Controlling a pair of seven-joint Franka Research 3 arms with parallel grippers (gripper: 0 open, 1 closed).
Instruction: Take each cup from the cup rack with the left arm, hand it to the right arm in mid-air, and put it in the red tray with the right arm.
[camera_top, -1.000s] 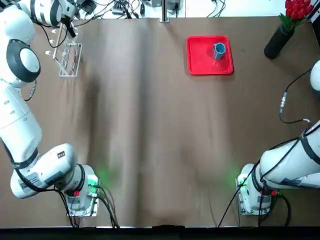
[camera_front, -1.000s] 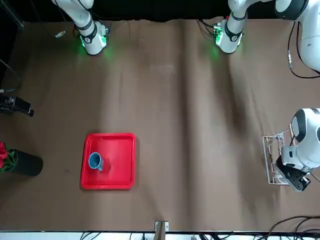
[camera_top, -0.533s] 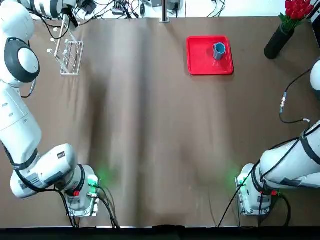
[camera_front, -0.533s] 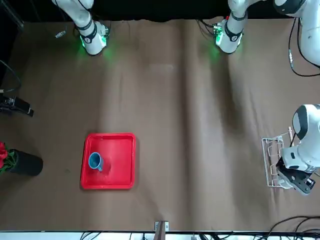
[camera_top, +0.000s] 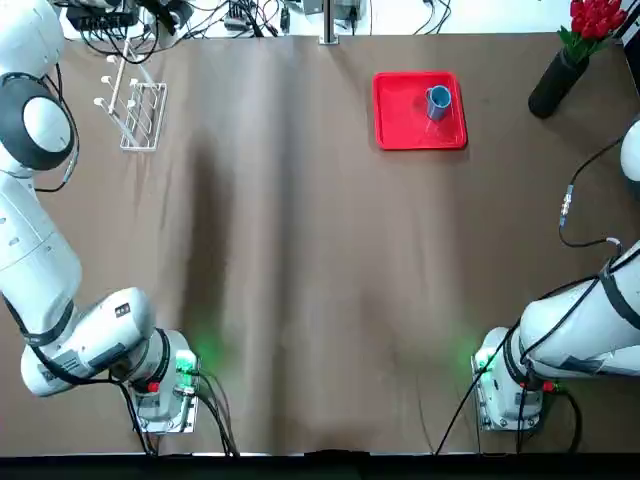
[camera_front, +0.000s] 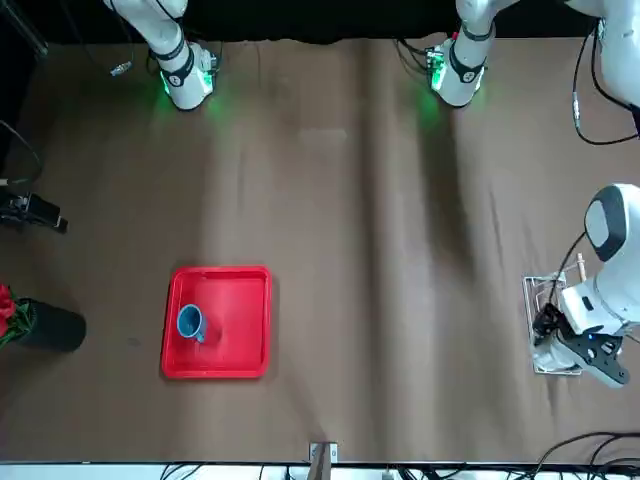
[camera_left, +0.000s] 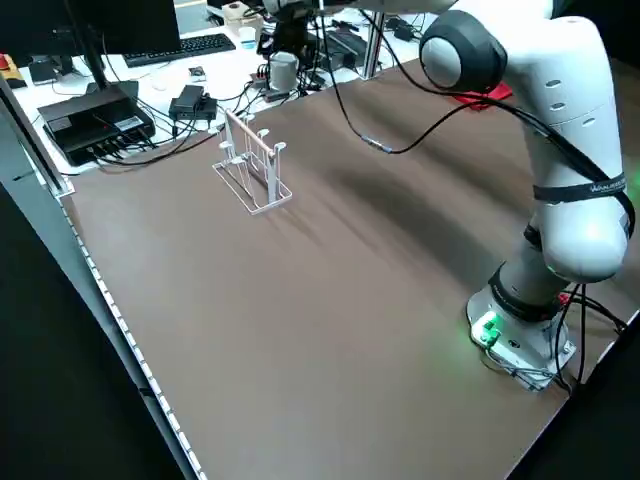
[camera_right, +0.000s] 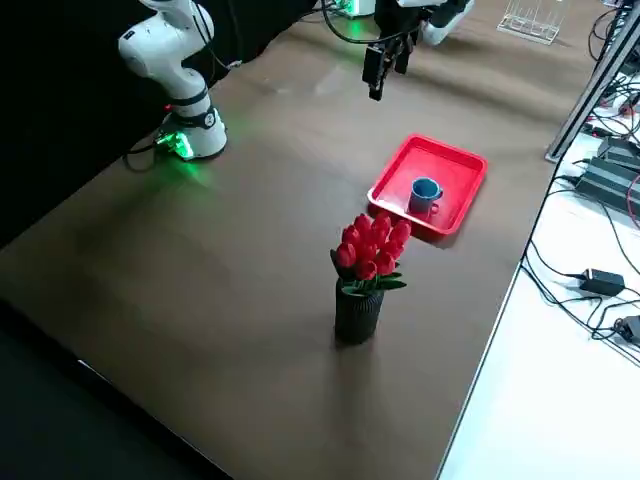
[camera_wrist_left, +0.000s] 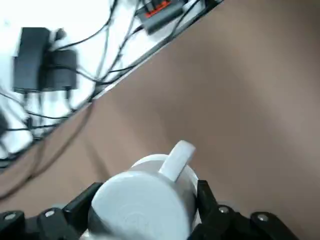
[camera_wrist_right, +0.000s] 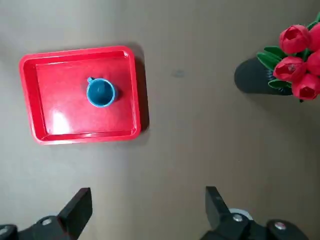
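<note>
My left gripper (camera_wrist_left: 145, 200) is shut on the white cup (camera_wrist_left: 142, 197), its handle pointing away from the wrist. In the left side view the white cup (camera_left: 283, 72) hangs in the air beyond the cup rack (camera_left: 254, 172), over the table's far left edge. The cup rack (camera_top: 135, 110) stands with bare pegs. In the red tray (camera_top: 400, 125) sits the light blue cup (camera_top: 438, 100). My right gripper (camera_right: 386, 62) hangs open, high above the table on the near side of the red tray (camera_wrist_right: 65, 112), with nothing between its fingers (camera_wrist_right: 75, 210).
A black vase of red flowers (camera_top: 556, 85) stands at the far right corner, right of the tray. Cables and electronics (camera_left: 100, 115) lie just past the far left edge, and a metal post (camera_top: 327, 22) stands at the middle of the far edge.
My left gripper has lifted away from over the rack toward the far edge with the white cup in it, leaving the rack uncovered. The right arm has barely moved.
</note>
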